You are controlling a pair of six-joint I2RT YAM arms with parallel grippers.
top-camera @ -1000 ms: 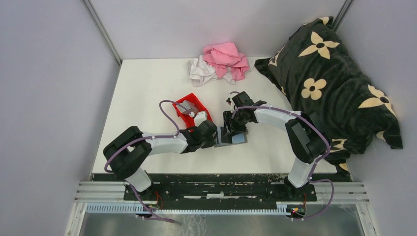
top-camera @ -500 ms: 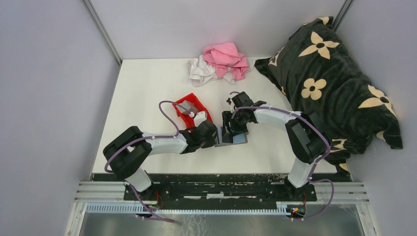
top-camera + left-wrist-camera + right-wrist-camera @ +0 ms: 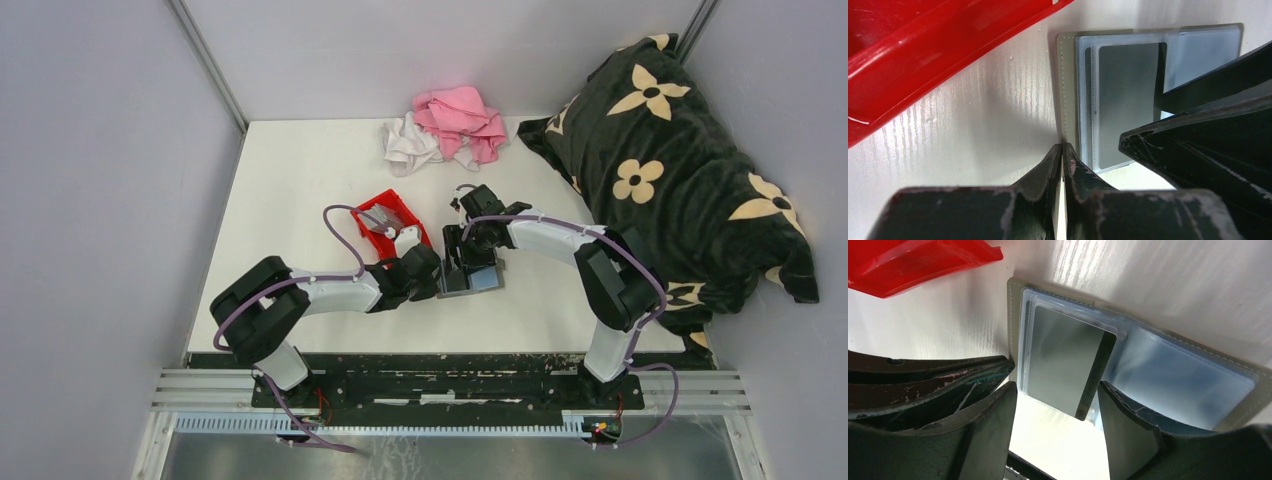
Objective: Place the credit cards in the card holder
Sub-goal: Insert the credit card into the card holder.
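Observation:
The card holder (image 3: 484, 281) lies open on the table, its bluish clear sleeves facing up (image 3: 1178, 375). One grey credit card (image 3: 1060, 357) with a dark stripe sits in the left sleeve, its near end sticking out; the left wrist view shows the same card (image 3: 1128, 100). My left gripper (image 3: 441, 280) is shut on the holder's left cover edge (image 3: 1063, 149). My right gripper (image 3: 468, 262) hovers low over the holder, open (image 3: 1055, 410), fingers either side of the card's near end, holding nothing. More grey credit cards (image 3: 380, 217) lie in the red bin.
The red bin (image 3: 362, 232) stands just left of the holder, close to my left gripper. Pink and white cloths (image 3: 445, 125) lie at the table's far edge. A black flowered blanket (image 3: 670, 160) covers the right side.
My right gripper has shifted a little to the left over the card holder and its jaws stand wider. The left gripper and the holder have stayed put.

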